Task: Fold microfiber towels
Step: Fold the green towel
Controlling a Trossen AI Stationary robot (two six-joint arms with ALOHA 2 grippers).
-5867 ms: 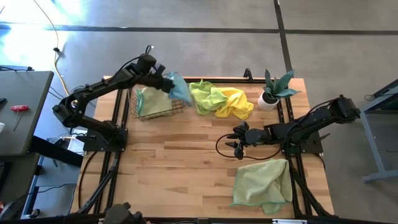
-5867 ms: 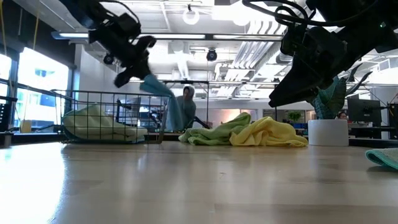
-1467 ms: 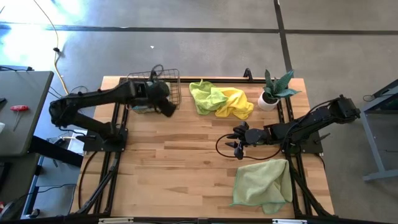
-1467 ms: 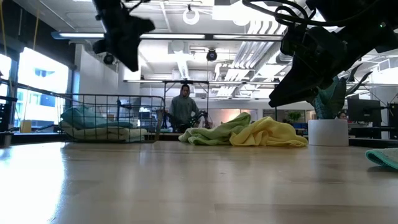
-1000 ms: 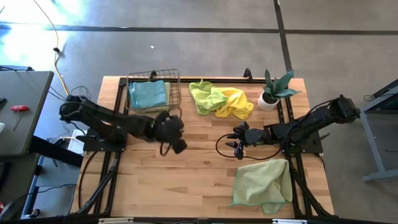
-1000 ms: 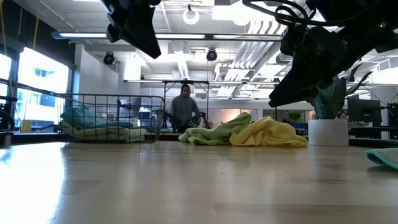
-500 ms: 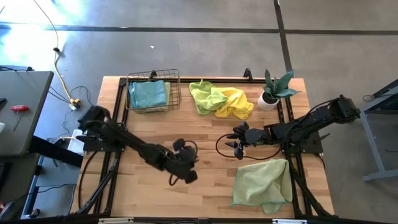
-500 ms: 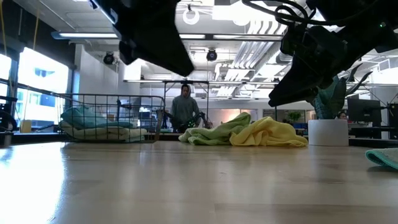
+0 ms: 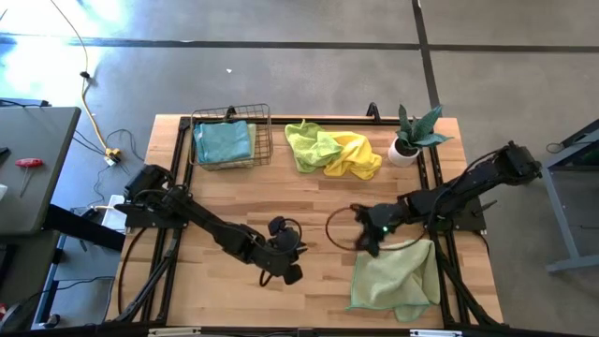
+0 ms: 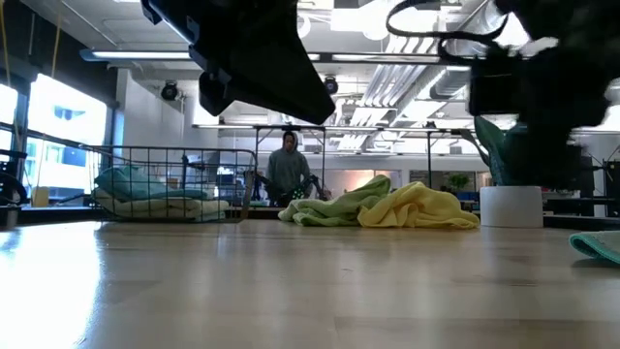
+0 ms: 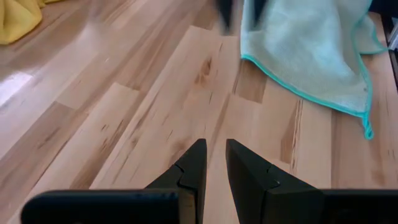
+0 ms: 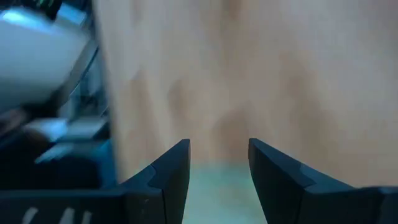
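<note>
So far we have folded cloths in the wire basket [image 9: 230, 142] well behind our narrow-jawed, empty left gripper [image 9: 286, 271], the pale green towel [image 9: 395, 274] just ahead – our right gripper [image 9: 367, 241], jaws apart, at its edge – and the lime-and-yellow pile [image 9: 333, 150] still unfolded.

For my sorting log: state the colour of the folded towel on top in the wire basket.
Light blue-teal towel; the high view shows it best.
</note>
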